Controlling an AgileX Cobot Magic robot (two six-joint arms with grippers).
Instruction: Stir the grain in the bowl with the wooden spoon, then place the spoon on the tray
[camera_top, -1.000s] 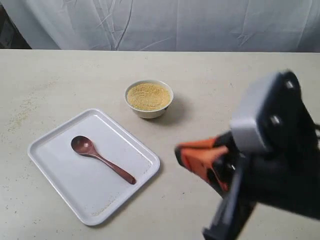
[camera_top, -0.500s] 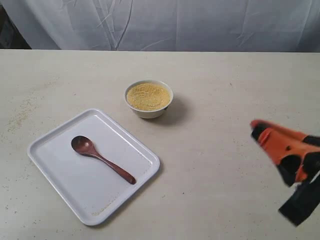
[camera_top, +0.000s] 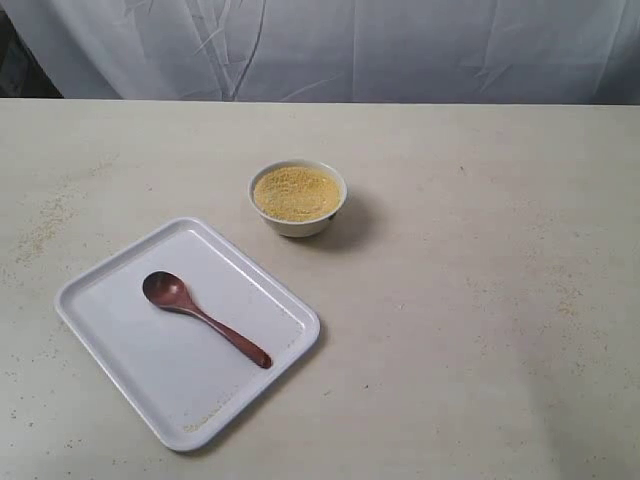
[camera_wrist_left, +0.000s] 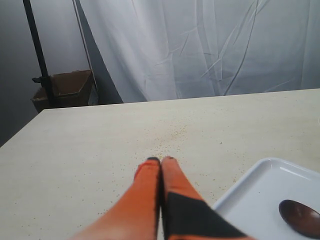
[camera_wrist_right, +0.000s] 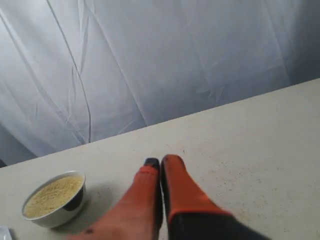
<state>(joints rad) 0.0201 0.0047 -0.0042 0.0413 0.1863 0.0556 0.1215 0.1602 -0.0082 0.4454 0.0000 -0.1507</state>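
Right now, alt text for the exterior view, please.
A dark wooden spoon lies diagonally on a white tray, left of centre on a beige table. A small white bowl of yellow grain stands apart, beyond the tray. A white curtain hangs behind.

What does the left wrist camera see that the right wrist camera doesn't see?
Only the left wrist view: the wooden spoon lying on the tray, plus a cardboard box beyond the table. Only the right wrist view: the bowl full of grain. Both: the table, the white curtain, and an orange gripper shut with nothing in it, the left gripper in one and the right gripper in the other.
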